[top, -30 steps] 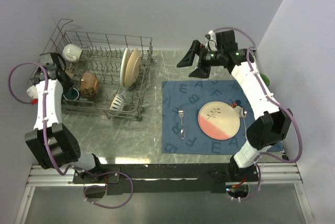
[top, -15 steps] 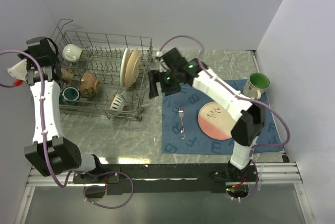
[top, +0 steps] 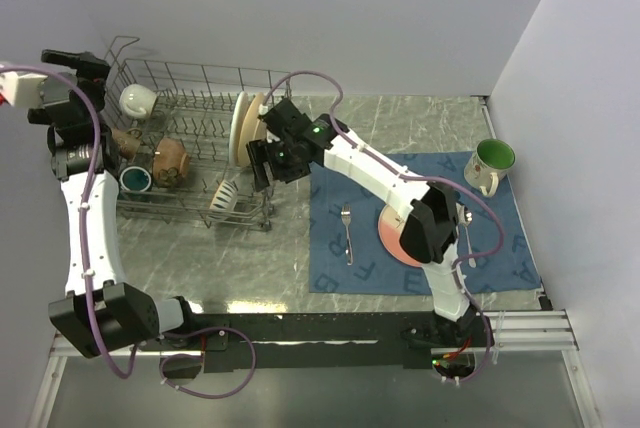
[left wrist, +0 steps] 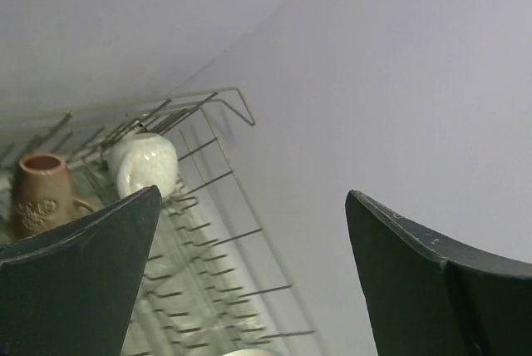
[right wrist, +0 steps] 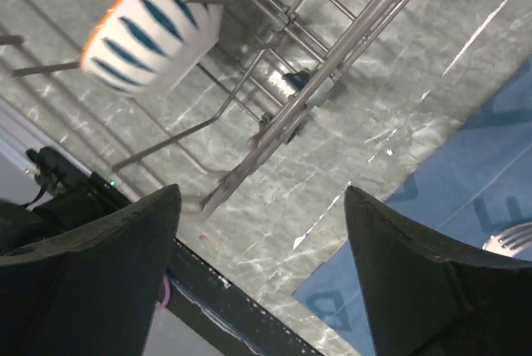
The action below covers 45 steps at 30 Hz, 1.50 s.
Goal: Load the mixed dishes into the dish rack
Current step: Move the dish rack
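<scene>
Grey dish rack (top: pixel 200 83): my left tool (left wrist: pixel 253 194) had risen clear, open and empty; my right tool (right wrist: pixel 263 194), likewise open, had swung beside it. Fork (top: pixel 347 233) and mug (top: pixel 492 163) awaited loading.

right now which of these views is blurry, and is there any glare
Right wrist: the striped bowl is smeared by motion and the dish rack wires look soft. Left wrist: the white mug is slightly soft and the left tool shows only as dark shapes. Top external: mostly sharp, with a bright glare strip on the table at its near edge.
</scene>
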Each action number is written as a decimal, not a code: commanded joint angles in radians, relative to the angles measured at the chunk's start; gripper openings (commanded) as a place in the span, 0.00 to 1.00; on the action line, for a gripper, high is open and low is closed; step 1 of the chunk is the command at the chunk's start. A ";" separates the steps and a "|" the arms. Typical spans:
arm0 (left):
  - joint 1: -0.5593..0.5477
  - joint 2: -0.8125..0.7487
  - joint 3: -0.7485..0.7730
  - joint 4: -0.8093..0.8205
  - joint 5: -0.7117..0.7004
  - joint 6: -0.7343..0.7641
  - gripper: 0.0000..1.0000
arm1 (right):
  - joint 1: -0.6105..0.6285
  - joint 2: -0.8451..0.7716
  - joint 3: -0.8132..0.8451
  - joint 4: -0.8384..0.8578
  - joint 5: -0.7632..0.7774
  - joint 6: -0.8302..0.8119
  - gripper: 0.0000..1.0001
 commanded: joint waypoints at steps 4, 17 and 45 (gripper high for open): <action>0.003 0.121 0.200 -0.169 0.163 0.380 0.99 | 0.025 0.059 0.056 -0.059 0.025 -0.001 0.65; 0.005 0.100 0.229 -0.344 0.266 0.611 1.00 | 0.014 0.183 0.206 -0.171 0.105 -0.018 0.00; -0.116 -0.009 -0.077 -0.520 0.252 0.644 0.99 | -0.166 0.048 0.071 -0.108 0.171 -0.023 1.00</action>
